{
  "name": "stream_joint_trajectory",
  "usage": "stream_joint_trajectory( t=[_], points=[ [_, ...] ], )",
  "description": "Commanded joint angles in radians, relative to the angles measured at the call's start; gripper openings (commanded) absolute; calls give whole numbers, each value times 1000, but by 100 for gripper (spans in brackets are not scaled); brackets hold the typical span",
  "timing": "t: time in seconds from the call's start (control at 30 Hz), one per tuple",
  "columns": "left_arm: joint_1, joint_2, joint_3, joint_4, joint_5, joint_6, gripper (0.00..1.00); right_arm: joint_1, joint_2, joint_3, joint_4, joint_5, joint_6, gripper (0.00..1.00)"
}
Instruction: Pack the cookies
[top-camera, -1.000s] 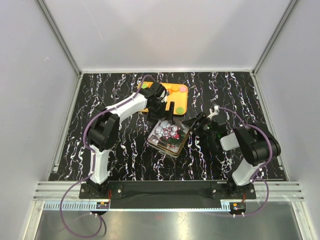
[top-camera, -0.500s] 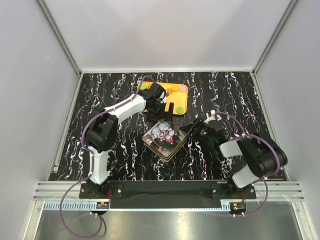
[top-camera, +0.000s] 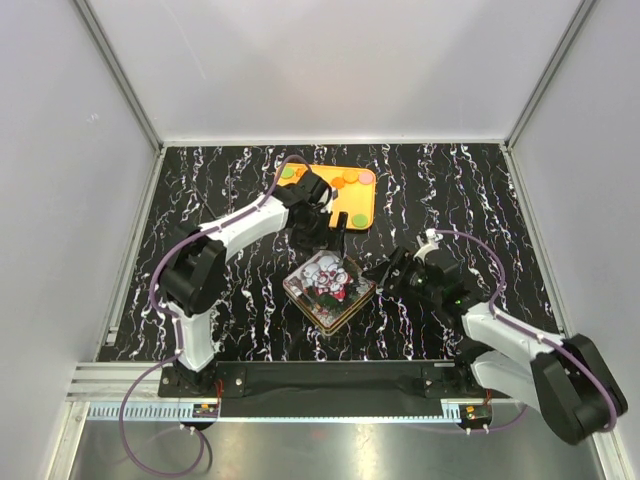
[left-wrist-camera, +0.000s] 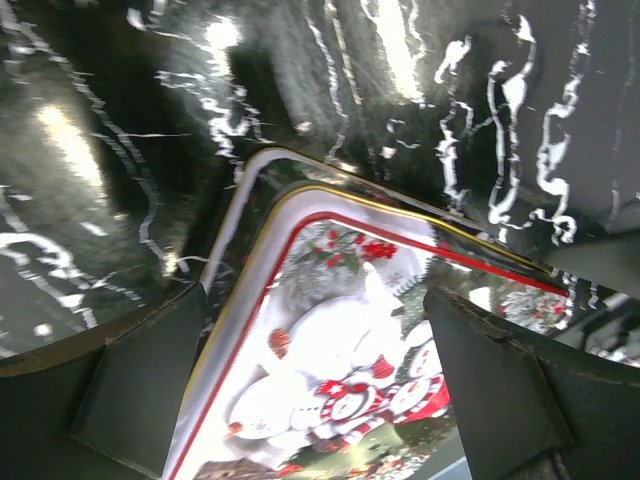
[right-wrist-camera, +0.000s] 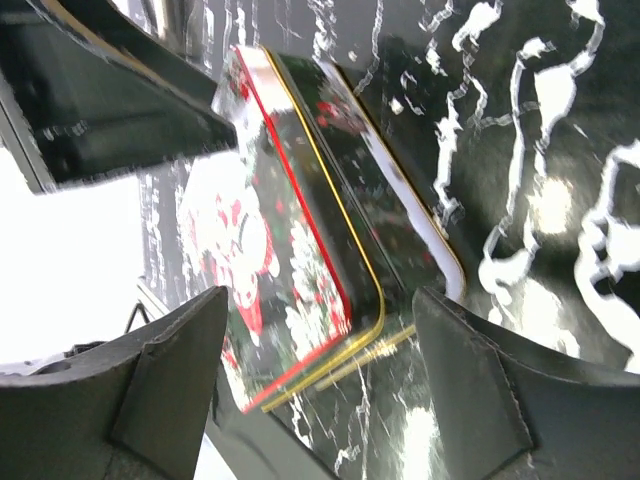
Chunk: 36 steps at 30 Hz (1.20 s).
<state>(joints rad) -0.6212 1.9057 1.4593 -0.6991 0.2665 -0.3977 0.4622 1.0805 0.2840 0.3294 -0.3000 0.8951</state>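
Two grippers flank one tin (top-camera: 330, 290) in the middle of the table (top-camera: 470, 200). The left gripper (top-camera: 336, 238) hangs over the tin's far edge and the right gripper (top-camera: 378, 274) sits low at its right corner. I judge this lets one arm steady the tin while the other works the lid (left-wrist-camera: 330, 350). In the left wrist view the fingers (left-wrist-camera: 140, 390) are spread wide, with the snowman lid lying below and between them; no pad is shown touching it. The right gripper's fingers (right-wrist-camera: 470, 390) are spread too, with the tin's corner in the gap, and I cannot tell whether either touches metal. In both wrist views the red-edged lid sits inside a wider gold and white rim. It looks laid on rather than pressed home, though that is a reading, not something plainly seen. The cookies (top-camera: 350, 178), green, orange and pink, lie on the orange tray (top-camera: 362, 200) beyond the tin, close to the left arm and well apart from the right gripper. The lid hides whether any are already in the tin. With cookies on the tray and the tin covered, packing looks unfinished, and the lid probably has to come off first.
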Motion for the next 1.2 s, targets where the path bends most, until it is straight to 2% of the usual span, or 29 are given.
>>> stream_joint_trajectory(
  t=[0.0, 0.1, 0.17, 0.33, 0.47, 0.67, 0.83, 0.9, 1.03, 1.13, 1.17],
  points=[
    [6, -65, 67, -45, -105, 51, 99, 9, -70, 43, -232, 24, -58, 82],
    [24, -99, 69, -86, -205, 50, 99, 9, -85, 46, -277, 18, -70, 82],
    [46, -135, 17, -91, -222, 34, 99, 7, -87, 35, -259, 10, -68, 82],
    [81, -267, -177, 9, -191, -38, 99, 9, -74, 66, -253, 9, -99, 82],
    [129, -356, -325, 84, -115, -75, 99, 7, -42, 89, -260, 6, -122, 82],
    [136, -422, -459, 200, -24, -133, 99, 7, 30, 84, -219, 19, -125, 80],
    [144, -427, -519, 274, 13, -159, 99, 7, 65, 57, -122, 18, -108, 75],
    [146, -421, -534, 297, 37, -167, 99, 7, 82, 55, -101, 21, -105, 72],
    [146, -406, -557, 345, 76, -178, 99, 7, 122, 21, -20, 9, -82, 56],
    [146, -392, -551, 352, 86, -178, 99, 7, 137, 1, 31, 1, -67, 49],
    [146, -389, -548, 352, 88, -176, 99, 6, 148, -3, 34, 5, -64, 42]
  ],
)
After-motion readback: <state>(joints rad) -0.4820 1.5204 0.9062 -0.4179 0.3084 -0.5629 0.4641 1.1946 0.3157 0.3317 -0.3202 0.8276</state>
